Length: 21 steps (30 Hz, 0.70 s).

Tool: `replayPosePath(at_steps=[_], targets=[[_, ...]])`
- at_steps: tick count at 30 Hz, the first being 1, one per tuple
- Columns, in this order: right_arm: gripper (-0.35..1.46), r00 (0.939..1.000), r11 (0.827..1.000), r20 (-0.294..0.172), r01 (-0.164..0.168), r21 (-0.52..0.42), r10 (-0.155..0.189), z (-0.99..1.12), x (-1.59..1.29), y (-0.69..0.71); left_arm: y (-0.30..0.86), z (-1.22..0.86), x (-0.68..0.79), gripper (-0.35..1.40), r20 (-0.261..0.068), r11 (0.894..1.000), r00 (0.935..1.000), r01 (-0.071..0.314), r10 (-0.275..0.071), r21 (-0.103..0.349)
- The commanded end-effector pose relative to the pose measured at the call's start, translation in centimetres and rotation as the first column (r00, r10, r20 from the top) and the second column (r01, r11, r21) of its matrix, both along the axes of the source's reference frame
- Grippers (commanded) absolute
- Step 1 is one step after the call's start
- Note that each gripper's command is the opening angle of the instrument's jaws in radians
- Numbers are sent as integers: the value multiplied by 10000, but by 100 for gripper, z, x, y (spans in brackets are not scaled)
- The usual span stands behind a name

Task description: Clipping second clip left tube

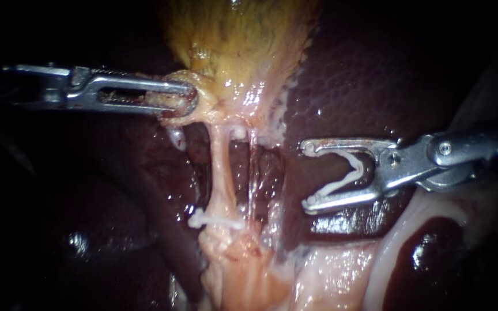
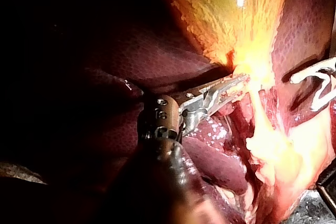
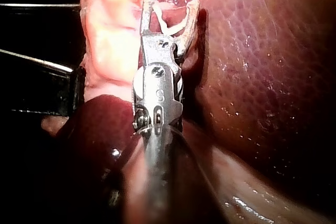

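The left instrument (image 1: 188,98) is entering from nine o'clock; its jaws are clenching the gallbladder neck (image 1: 206,86); the left tube (image 1: 220,167) is running from there toward six o'clock, carrying one closed clip (image 1: 214,220) near its lower end; the right instrument (image 1: 305,177) is standing at three o'clock of that tube, apart from it, over the liver (image 1: 353,69); its jaws are standing wide, grasping an open clip (image 1: 350,173) that is touching both.

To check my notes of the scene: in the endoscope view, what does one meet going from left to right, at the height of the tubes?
Left instrument's end effector, shut on the gallbladder → left tube bearing a clip → thinner tube → open clip held in the right instrument's end effector.
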<state>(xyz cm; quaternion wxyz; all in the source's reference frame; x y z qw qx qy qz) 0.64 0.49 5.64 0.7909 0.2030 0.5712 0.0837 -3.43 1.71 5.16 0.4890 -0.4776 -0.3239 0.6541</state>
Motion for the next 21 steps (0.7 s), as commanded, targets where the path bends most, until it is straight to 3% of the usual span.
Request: replayPosePath(at_steps=[1, 7, 10, 21], targets=[[50, 10000, 10000, 1, -3, 0, 3, 1, 1, 0, 1, -6, 4, -35, 24, 10000, 10000, -17, 17, 21], [50, 10000, 10000, -7, 7, 13, -7, 1, 3, 0, 10, -40, 32, -35, 78, 9999, 10000, -9, 8, 160], [50, 10000, 10000, -29, 40, 34, -40, -1, 8, 0, 8, -52, 42, -35, 131, 9998, 9999, 63, -65, 168], [50, 9986, 9983, -305, 436, 375, -425, -24, 67, -25, 1, -57, 39, -35, 106, 9999, 9999, 88, -90, 148]])
